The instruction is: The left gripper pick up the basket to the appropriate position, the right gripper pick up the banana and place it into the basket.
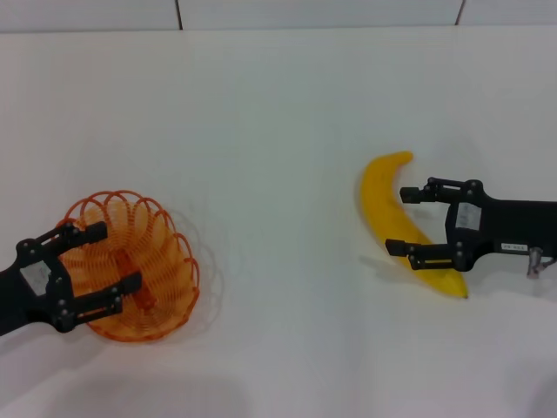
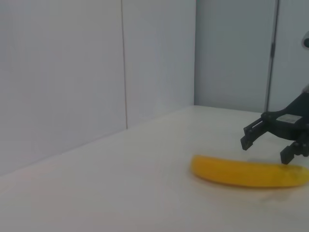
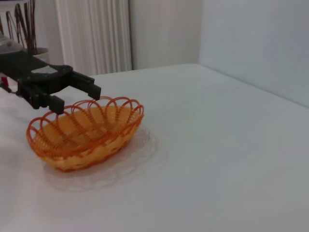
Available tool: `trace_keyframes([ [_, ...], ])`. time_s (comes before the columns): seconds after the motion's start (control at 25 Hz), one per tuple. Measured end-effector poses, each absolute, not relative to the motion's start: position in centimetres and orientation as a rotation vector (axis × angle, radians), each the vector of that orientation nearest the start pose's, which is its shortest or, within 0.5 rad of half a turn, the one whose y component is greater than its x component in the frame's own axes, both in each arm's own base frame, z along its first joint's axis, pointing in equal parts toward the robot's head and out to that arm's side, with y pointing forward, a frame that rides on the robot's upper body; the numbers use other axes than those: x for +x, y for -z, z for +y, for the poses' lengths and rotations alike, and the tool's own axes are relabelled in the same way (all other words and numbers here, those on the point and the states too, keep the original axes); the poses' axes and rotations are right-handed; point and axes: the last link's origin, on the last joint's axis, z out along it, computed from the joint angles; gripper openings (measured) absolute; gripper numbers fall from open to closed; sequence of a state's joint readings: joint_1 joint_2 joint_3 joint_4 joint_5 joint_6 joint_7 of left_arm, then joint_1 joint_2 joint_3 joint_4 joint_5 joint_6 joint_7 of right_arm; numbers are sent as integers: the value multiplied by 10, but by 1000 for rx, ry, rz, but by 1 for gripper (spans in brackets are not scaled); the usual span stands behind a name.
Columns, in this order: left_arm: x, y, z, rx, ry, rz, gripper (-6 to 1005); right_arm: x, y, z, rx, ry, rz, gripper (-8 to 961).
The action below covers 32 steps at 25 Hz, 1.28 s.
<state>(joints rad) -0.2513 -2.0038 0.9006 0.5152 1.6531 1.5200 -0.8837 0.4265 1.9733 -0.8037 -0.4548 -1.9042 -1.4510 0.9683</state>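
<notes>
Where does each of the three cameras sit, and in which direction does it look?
Head view: from above, down on the white table; left gripper open over the basket, right gripper open above the banana.
Left wrist view: across the table toward the banana and right gripper.
Right wrist view: toward the basket and left gripper.
Shared: each wrist view shows the opposite gripper.

I see my left gripper (image 1: 97, 266) spread wide and low; my right gripper (image 1: 407, 220) open too, apparently hovering.
</notes>
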Motion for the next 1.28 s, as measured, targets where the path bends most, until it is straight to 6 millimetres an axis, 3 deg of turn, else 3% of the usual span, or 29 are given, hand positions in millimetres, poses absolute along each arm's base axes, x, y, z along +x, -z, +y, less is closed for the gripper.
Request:
trace_keyframes([
  [0.48,-324,-1,265,-2544,704,-328,866,320,4,301,-2704,-519,356,834],
  [0.56,-322,-7,271,-2510,728,-363,865,320,4,301,-2703,-518,357,834],
  [0.72,-311,-43,307,-2452,742,-589,864,319,5,304,-2699,-512,354,834],
  [0.84,-296,-66,340,-2500,569,-733,863,317,5,305,-2701,-516,354,834],
  [1.04,-265,-83,384,-2612,123,-652,861,317,4,306,-2699,-514,354,834],
  [1.28,-253,-73,387,-2672,-246,-292,859,314,2,311,-2701,-517,370,833],
])
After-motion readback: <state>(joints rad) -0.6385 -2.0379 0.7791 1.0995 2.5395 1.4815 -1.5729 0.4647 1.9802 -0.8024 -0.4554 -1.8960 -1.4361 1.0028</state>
